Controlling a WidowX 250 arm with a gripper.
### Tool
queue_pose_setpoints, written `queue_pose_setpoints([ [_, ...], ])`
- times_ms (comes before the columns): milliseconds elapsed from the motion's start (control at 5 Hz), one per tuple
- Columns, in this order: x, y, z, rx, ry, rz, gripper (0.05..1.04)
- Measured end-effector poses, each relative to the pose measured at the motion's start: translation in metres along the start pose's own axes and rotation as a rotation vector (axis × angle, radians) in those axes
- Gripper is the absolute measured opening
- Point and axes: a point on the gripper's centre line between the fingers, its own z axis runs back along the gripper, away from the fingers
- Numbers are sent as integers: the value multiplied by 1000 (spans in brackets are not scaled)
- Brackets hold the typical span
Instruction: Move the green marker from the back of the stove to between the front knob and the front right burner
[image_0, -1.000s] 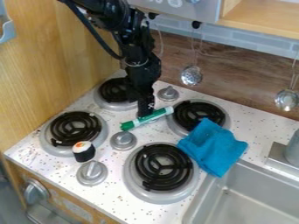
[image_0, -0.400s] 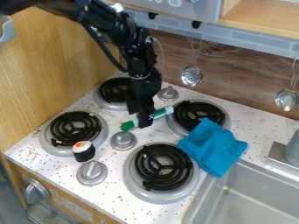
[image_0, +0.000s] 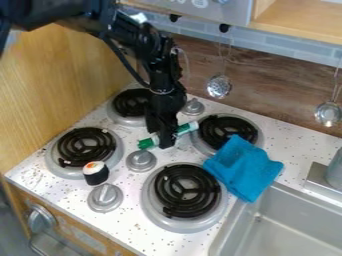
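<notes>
Camera view: I have my gripper (image_0: 165, 144) down at the green-and-white marker (image_0: 185, 129), which lies slantwise between the stovetop's (image_0: 127, 227) coil burners, its far end beside the back right one (image_0: 228, 131). I cannot tell whether the gripper is apart or clamped. Speckled white surface runs from the grey metal knob (image_0: 141, 160) toward the front edge. A toy sushi roll (image_0: 95, 173), black-sided and round, stands at the front left burner's rim. Rumpled blue cloth (image_0: 244, 167) drapes near the smooth metal sink (image_0: 230, 227).
</notes>
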Motion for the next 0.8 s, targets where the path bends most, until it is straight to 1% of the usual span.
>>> queue_pose_setpoints([
  [200,1,1,-4,-9,12,0,1001],
  [400,2,2,-8,-24,32,2,950],
  [800,3,1,-9,-33,38,11,411],
])
